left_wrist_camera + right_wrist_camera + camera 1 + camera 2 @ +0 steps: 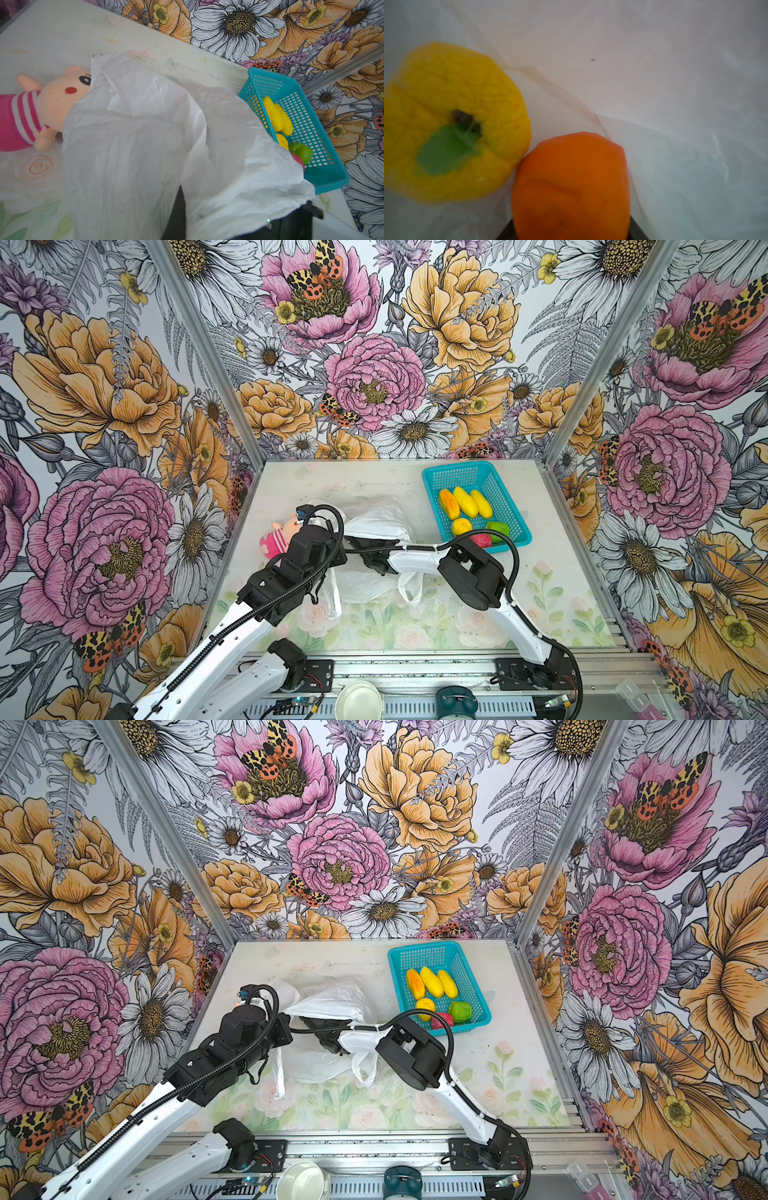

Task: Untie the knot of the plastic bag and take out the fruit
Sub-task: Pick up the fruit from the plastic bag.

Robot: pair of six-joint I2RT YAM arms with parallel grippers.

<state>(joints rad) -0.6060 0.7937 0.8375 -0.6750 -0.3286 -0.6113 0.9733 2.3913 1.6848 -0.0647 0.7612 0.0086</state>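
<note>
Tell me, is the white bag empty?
Not empty. The right wrist view, looking inside the white plastic bag, shows a round yellow fruit and an orange fruit lying in it.

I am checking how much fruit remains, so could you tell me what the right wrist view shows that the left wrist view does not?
Only the right wrist view: a yellow fruit and an orange fruit inside the white plastic bag. Only the left wrist view: the plush doll and the teal basket holding other fruit. Both: the white plastic bag.
</note>
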